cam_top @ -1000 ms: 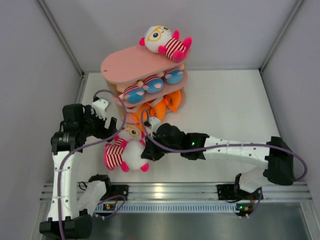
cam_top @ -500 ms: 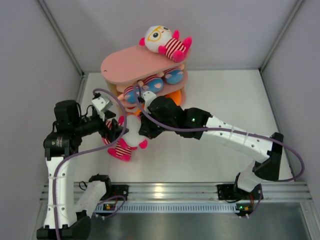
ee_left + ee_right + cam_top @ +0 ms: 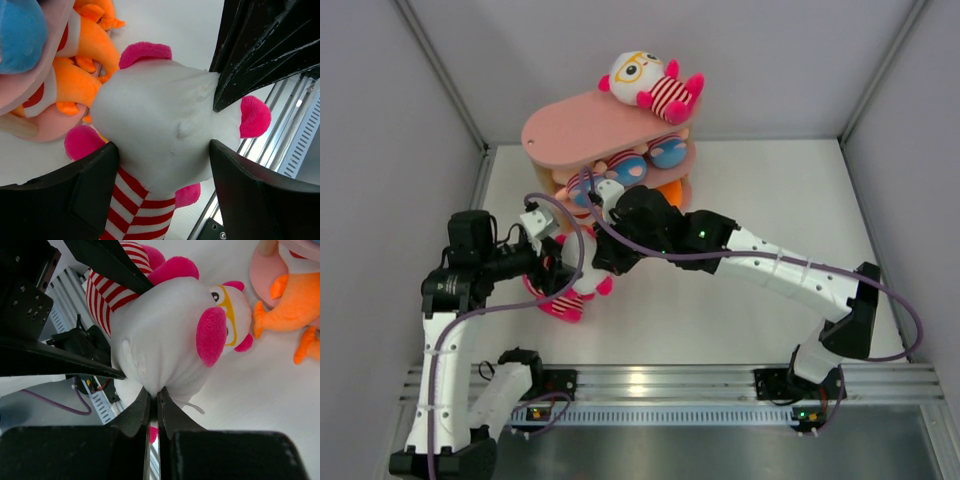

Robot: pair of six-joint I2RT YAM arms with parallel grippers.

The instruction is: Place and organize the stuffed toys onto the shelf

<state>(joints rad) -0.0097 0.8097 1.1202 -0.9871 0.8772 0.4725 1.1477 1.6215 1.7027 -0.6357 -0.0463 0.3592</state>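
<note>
The white-headed toy [image 3: 160,115] was soft, matt plush cloth, as were the orange toys [image 3: 90,50]. The left tool [image 3: 163,147] was black plastic with a dull sheen. The shelf [image 3: 585,125] looked smooth and matt; the counter [image 3: 770,200], smooth matt white.

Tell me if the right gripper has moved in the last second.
Yes. In the top view the right gripper, shut on the white-headed toy, has moved up the picture toward the pink shelf.

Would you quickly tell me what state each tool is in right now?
Left tool: open, straddling the head of the white-headed stuffed toy; whether it presses in cannot be told.
Right tool: closed, pinching that toy's head.
</note>
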